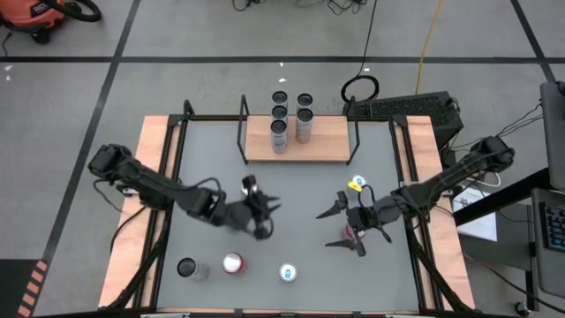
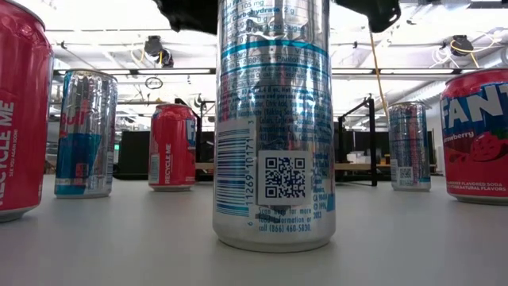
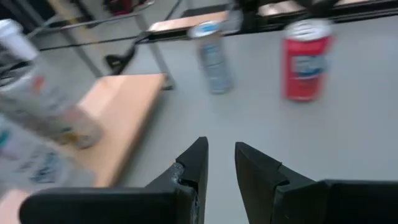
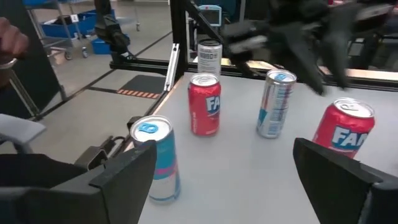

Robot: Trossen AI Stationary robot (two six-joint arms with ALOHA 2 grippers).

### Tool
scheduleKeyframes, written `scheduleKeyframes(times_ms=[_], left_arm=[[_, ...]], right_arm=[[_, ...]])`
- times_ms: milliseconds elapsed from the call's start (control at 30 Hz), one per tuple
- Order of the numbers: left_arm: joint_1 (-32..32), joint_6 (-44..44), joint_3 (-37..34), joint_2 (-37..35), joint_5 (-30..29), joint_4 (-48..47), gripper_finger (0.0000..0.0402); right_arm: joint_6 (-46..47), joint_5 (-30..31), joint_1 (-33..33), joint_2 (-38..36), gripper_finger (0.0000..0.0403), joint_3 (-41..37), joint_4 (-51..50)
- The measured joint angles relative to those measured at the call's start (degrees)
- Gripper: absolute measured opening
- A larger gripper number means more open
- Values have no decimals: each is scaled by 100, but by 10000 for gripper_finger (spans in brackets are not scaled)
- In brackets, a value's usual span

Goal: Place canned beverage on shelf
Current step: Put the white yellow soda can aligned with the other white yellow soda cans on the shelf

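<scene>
along the front edge of the table (image 1: 212,159) stand three cans in a row. there is a dark-topped can (image 1: 187,267), a red can (image 1: 232,262) just beside it, and a blue-and-white can (image 1: 288,273) a little apart toward the right.

farther in, over the middle of the table, the two arms face each other. the left gripper (image 1: 263,212) hangs left of centre. its fingers (image 3: 193,168) stand only a narrow gap apart, with nothing between them. a small silver can (image 1: 250,184) stands just beside it on the far side.

the right gripper (image 1: 336,227) hangs right of centre, released. its fingers (image 4: 124,171) are spread wide and grasp nothing. a second red can (image 1: 353,235) stands close under its wrist, and i cannot tell whether they touch. a white-and-blue-topped can (image 1: 356,184) stands just beyond this gripper.

at the far edge, in the middle, lies the shelf (image 1: 331,146), a light wooden board with black rod frames at both ends. shelf cans (image 1: 279,132), five as far as i can tell, stand upright on its left half. they form two rows side by side, three in the left row and two in the right. none of the table cans touches the shelf, and both grippers are well apart from it.
</scene>
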Motion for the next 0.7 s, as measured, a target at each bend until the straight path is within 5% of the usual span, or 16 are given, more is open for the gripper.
scheduleKeyframes(times_ms=[267, 400, 700], left_arm=[[-999, -318, 141, -97, -21, -428, 81], [-1313, -960, 599, -238, 13, -1649, 90], [-1701, -2286, 1575, -502, 1213, -3223, 197]], right_arm=[[81, 29, 301, 128, 341, 0, 138], [81, 7, 303, 204, 341, 0, 113], [-57, -4, 303, 215, 341, 0, 7]])
